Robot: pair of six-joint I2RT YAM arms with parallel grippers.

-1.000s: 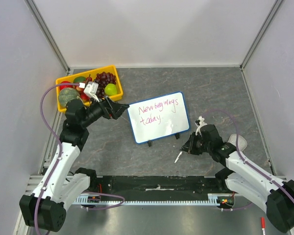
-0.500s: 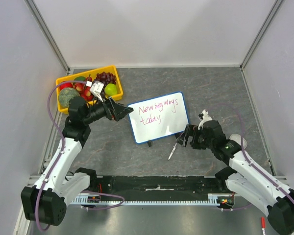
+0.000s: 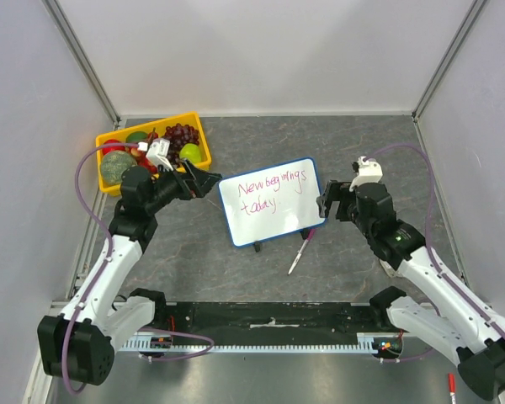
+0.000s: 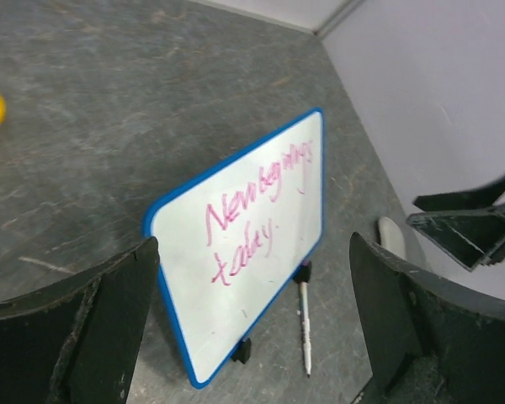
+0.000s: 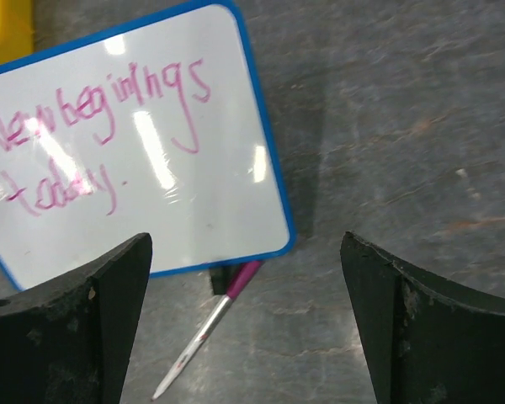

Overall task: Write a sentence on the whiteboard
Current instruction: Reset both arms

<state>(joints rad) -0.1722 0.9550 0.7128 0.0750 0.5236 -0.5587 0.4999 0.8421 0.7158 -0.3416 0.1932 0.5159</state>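
Squarely between the spread left tool (image 3: 210,182) and spread right tool (image 3: 323,204) stands the whiteboard (image 3: 272,202).

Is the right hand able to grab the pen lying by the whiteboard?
Probably yes. The pen lies in the open, close in front of the open right hand, with nothing over it.

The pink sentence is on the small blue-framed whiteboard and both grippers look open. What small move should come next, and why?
Probably draw the right gripper back from the small blue-framed whiteboard. The pink-red handwritten sentence looks finished, the white-and-pink marker lies loose on the grey table by the board's feet, and the open jaws hold nothing.
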